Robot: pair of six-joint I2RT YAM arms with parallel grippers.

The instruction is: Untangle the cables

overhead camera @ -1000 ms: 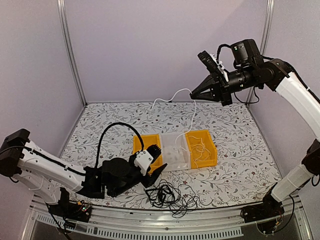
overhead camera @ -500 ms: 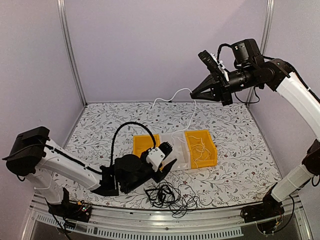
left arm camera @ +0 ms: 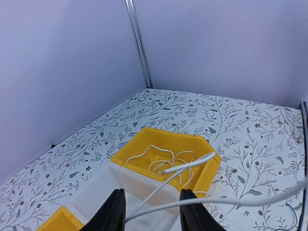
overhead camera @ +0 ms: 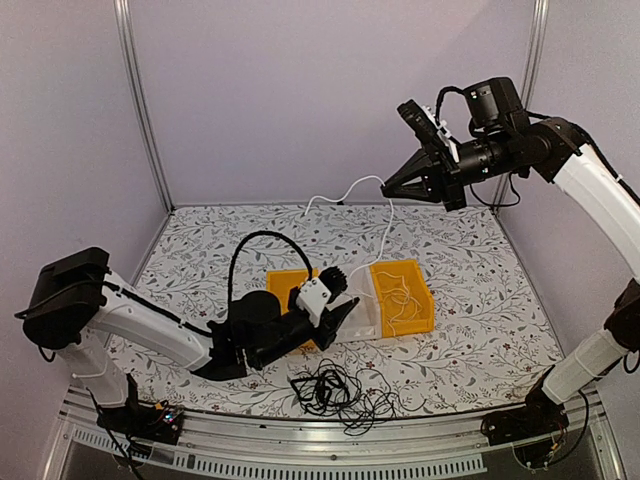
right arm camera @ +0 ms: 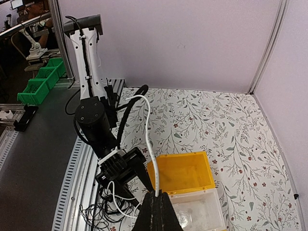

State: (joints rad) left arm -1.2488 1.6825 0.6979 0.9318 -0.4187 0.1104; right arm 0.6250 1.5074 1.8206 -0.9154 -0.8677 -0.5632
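My right gripper (overhead camera: 385, 187) is raised high at the back and is shut on a white cable (overhead camera: 388, 225). The cable hangs down to the bins. In the right wrist view the white cable (right arm camera: 147, 130) rises from my shut right gripper (right arm camera: 156, 198). My left gripper (overhead camera: 345, 311) is low at the clear tray (overhead camera: 362, 318), with its jaws apart. In the left wrist view the white cable (left arm camera: 218, 200) runs across between the fingers of my left gripper (left arm camera: 150, 216). More white cable lies coiled in the right yellow bin (overhead camera: 427, 300). A black cable tangle (overhead camera: 335, 390) lies near the table's front edge.
A second yellow bin (overhead camera: 285, 285) stands left of the clear tray, partly behind my left arm. In the left wrist view the yellow bin (left arm camera: 144, 136) with white coils lies just beyond the clear tray (left arm camera: 96, 192). Walls with metal posts (overhead camera: 140, 110) close in the floral table (overhead camera: 480, 330).
My left arm has swung from beside the black tangle up to the clear tray, and its jaws have narrowed around the hanging white cable. The right arm has not moved.
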